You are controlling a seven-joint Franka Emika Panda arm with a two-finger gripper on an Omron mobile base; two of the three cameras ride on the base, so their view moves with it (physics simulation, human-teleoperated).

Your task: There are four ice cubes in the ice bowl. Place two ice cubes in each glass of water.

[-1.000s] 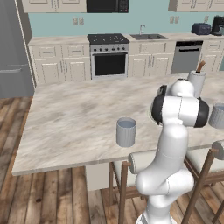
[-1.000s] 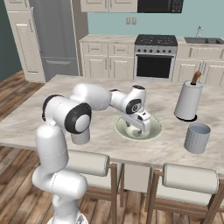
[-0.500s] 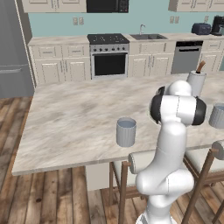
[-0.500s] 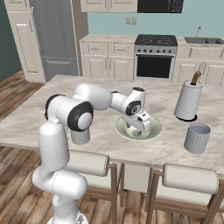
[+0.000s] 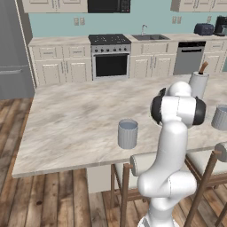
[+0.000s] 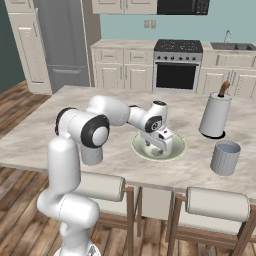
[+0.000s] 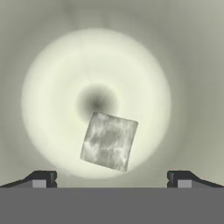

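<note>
Pale grey and mottled, one ice cube point(image 7: 109, 141) lies on the floor of the ice bowl point(image 6: 176, 150), right under my gripper point(image 7: 112, 179), whose fingers are spread wide and hold nothing. I judge it light, hard and slippery, best pinched across two flat faces. Marble counter point(image 5: 75, 119) underneath; two glasses of water point(image 6: 225, 157) stand near.

We see our arm point(image 6: 112, 112) reaching forward and bent down — the gripper point(image 6: 156, 143) points downward, its fingers point(image 7: 41, 178) spread wide apart.
</note>
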